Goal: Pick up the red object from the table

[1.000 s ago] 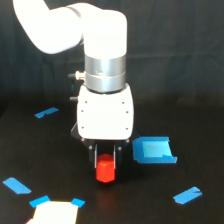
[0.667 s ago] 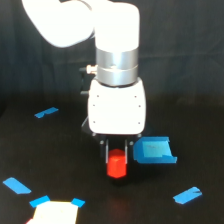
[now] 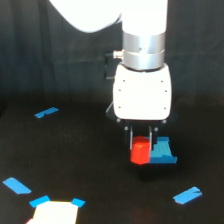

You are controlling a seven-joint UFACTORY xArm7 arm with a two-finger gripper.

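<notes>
The red object [image 3: 140, 152], a small red-orange block, sits between my gripper's [image 3: 141, 146] two dark fingers, which are shut on it. It hangs slightly above the black table [image 3: 75, 160], with a faint shadow under it. The white wrist body stands straight above the block. A flat blue square piece [image 3: 163, 152] lies just behind and to the exterior view's right of the block, partly hidden by it.
Blue tape strips lie on the table at the left [image 3: 46, 112], lower left [image 3: 16, 185] and lower right [image 3: 187, 195]. A white sheet [image 3: 55, 213] taped at its corners lies at the bottom edge. A black backdrop stands behind.
My gripper has moved toward the exterior view's right with the red block held in it, and the block now sits higher, in front of the blue square piece.
</notes>
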